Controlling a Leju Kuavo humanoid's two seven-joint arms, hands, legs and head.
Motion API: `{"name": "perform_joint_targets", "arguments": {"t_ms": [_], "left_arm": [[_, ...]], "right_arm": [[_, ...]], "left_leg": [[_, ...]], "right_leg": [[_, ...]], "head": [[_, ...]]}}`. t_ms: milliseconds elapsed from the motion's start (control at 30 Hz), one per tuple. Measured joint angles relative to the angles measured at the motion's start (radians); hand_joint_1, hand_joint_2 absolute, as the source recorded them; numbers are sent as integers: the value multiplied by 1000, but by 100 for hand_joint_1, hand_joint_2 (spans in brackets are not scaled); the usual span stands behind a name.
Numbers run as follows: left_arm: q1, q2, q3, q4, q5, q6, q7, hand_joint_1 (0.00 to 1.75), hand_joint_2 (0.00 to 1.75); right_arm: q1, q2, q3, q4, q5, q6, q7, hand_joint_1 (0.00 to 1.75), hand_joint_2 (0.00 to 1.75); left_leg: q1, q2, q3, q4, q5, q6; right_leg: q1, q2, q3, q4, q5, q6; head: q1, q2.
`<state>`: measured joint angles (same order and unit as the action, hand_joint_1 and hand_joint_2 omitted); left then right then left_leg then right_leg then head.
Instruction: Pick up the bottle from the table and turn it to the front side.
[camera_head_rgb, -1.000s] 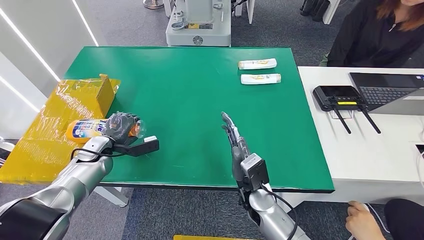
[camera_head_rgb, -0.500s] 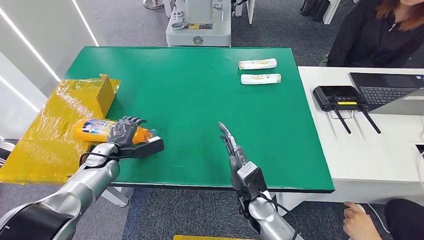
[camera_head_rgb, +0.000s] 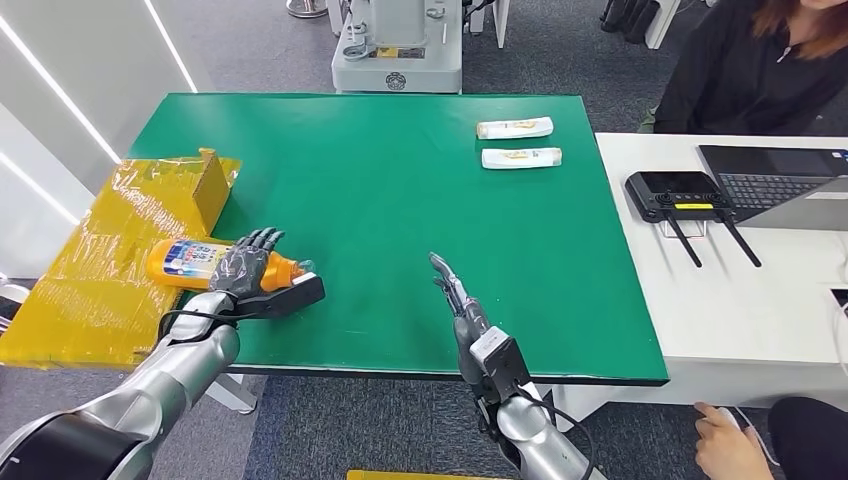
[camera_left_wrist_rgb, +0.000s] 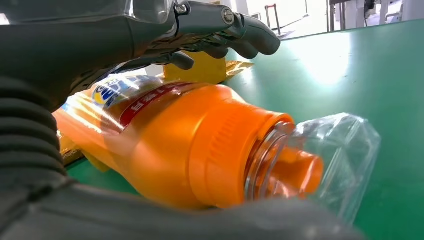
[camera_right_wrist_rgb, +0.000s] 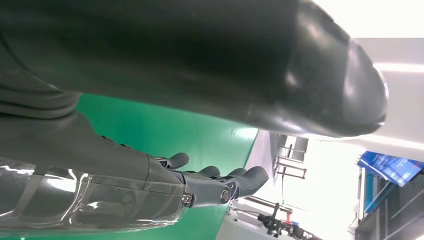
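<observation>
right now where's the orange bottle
Head view: the orange bottle lies on its side at the green table's near left edge, under the left hand, partly on the yellow box.

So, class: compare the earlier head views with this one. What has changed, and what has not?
The left hand has opened its fingers over the orange bottle, which now lies on the table's left edge. The right hand drifted slightly left, open. The two white tubes stayed put.
</observation>
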<state>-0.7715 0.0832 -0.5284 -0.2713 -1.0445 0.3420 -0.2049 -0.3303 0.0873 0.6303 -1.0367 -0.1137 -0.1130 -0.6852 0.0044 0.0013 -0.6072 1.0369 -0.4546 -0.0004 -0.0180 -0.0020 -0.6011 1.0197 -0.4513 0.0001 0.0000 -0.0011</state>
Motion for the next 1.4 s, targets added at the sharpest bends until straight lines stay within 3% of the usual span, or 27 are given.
{"name": "perform_joint_targets", "arguments": {"t_ms": [267, 600, 700, 867, 1000, 1100, 1200, 1400], "left_arm": [[-3, -5, 52, 0, 98, -89, -27, 0, 0], [-4, -16, 138, 0, 161, -90, -60, 0, 0], [0, -18, 160, 0, 185, -31, -104, 0, 0], [14, -21, 207, 0, 228, 168, -198, 0, 0], [37, -35, 277, -10, 333, 287, -361, 0, 0], [63, -49, 360, -55, 366, 305, -472, 0, 0], [111, -71, 437, -164, 378, 305, -491, 0, 0], [203, -108, 440, -410, 775, 306, -495, 0, 0]], "right_arm": [[1, -1, 1, 13, -4, 6, -1, 0, 0], [1, -1, 1, 14, -9, 7, -1, 0, 0], [2, -1, 1, 14, -9, 7, -1, 0, 0], [17, -3, 0, 13, -12, 2, 0, 0, 0], [43, -6, 0, 1, -10, -7, 2, 0, 0], [58, -8, 0, -11, -7, -7, 4, 0, 0], [71, -10, 0, -20, -5, -7, 6, 0, 0], [97, -10, 0, -33, 14, -29, 5, 0, 0]], "left_leg": [[0, 0, 1, 0, 0, 0], [0, 0, 1, 0, 0, -1], [0, 0, 1, 0, 0, -1], [0, 0, 1, 0, 0, -1], [0, 0, 1, 0, 0, -1], [0, 0, 1, 0, 0, -1], [0, 1, 1, 0, 0, -1], [0, 0, 1, 0, 0, -1]], "right_leg": [[0, 0, 0, 0, 0, 0], [0, 0, 0, 1, 0, 0], [0, 1, 0, 1, 0, 0], [0, 0, 0, 0, 0, 0], [0, 0, 0, 0, 0, 0], [0, 1, 0, 0, 0, 0], [0, 1, 0, 0, 0, 0], [0, 0, 0, 0, 0, 0]], "head": [[0, 0], [0, 0], [0, 0], [0, 0], [0, 0], [0, 0], [0, 0], [0, 0]]}}
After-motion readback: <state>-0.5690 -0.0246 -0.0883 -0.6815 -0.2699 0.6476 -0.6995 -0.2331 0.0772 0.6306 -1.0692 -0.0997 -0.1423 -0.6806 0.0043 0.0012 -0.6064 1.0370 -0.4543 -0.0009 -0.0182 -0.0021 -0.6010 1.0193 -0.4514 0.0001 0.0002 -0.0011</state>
